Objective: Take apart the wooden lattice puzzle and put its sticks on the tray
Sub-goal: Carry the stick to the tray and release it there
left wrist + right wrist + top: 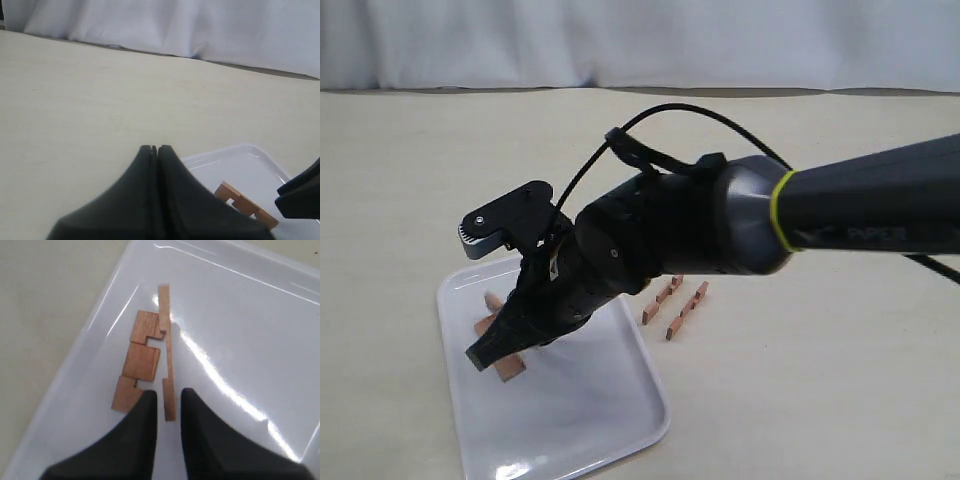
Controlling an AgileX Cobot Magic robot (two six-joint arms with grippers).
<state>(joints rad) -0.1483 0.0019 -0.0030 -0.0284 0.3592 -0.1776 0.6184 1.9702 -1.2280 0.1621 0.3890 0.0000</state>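
No assembled lattice puzzle shows, only separate sticks. On the white tray point(240, 340) a flat notched stick point(140, 362) lies beside a second stick point(167, 350) standing on its edge. My right gripper point(169, 392) is open just above the tray, its fingertips either side of that stick's near end without touching it. In the exterior view this gripper point(485, 355) hangs over the tray point(580, 430), with a stick point(510, 368) beside it. Two more sticks point(663, 300) point(687, 311) lie on the table right of the tray. My left gripper point(154, 148) is shut and empty, near the tray's corner point(240, 157).
The right arm's black body point(720, 220) stretches from the right across the middle of the exterior view and hides part of the tray's far side. A white curtain point(640, 40) closes the back of the beige table point(820, 400).
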